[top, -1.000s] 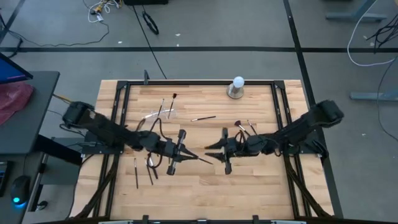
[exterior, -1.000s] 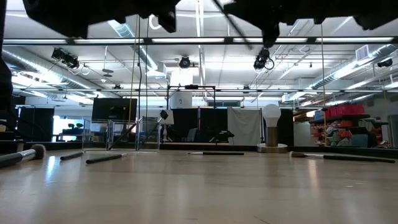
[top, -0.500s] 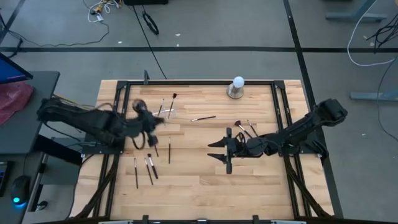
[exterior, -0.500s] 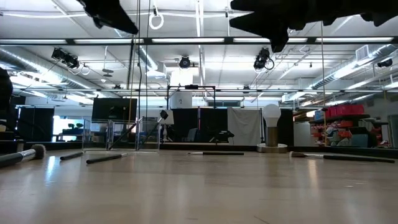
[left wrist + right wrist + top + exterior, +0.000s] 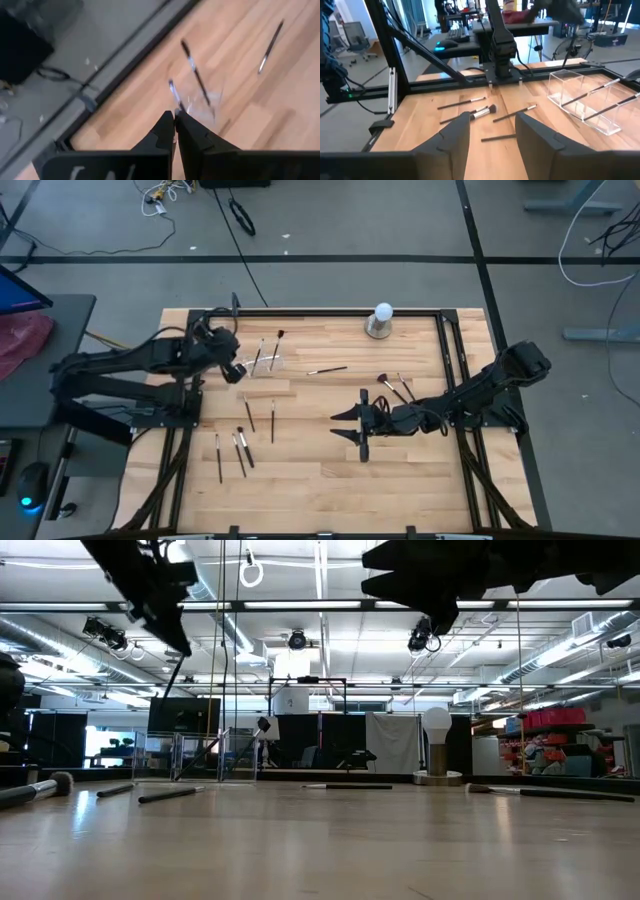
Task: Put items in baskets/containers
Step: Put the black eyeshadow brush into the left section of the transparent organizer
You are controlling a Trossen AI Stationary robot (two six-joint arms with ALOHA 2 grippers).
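Our left end effector hangs above the table with its fingers pressed together on a thin brush, as far as the left wrist view lets us judge. The clear holder sits just beyond its tip and slightly below, already carrying two leaning brushes. We think the move turns on tipping the held brush's long axis upright over an open compartment. Our right end effector waits well apart, fingers spread and empty, with the holder far ahead of it.
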